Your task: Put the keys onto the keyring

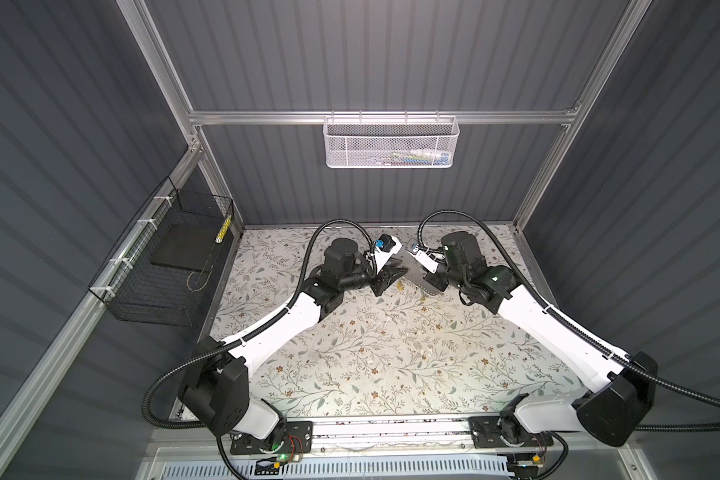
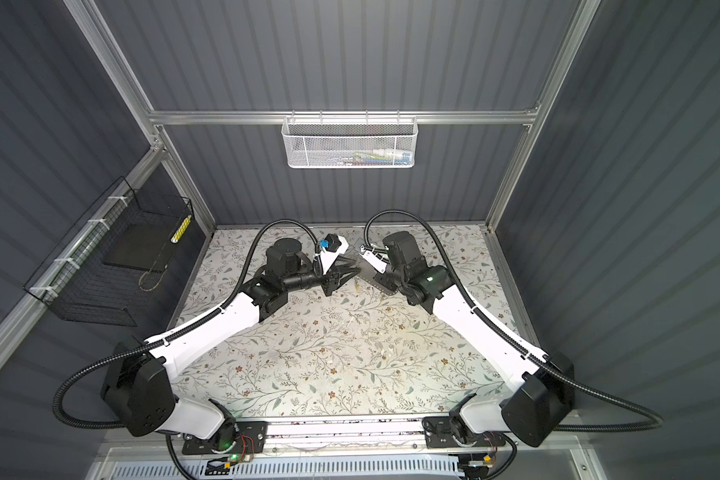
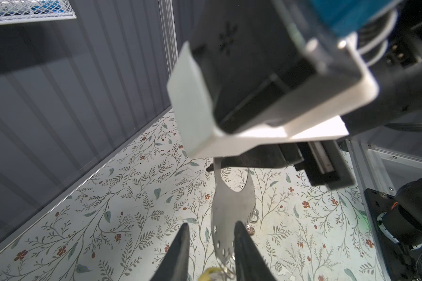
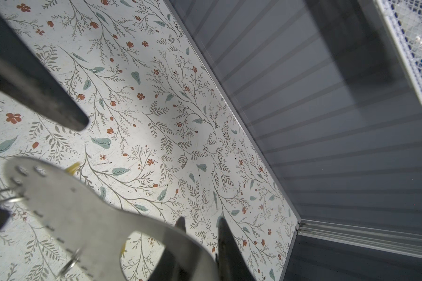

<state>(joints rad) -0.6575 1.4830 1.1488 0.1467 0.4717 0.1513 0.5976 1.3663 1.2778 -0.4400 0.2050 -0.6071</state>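
Shows a floral-print desk boxed in by grey ribbed walls, with left arm and right arm elbowed inward near the back, right pincer pinching the keyring by its loop, clear of the desk, left pincer spread astride its holed end, a yellow key between those jaws.

Noted floral-print tabletop, scuffed mid-area. Spotted white mesh basket on rear rail (contents unclear). Logged black wire basket on L wall w/ dark slab inside.
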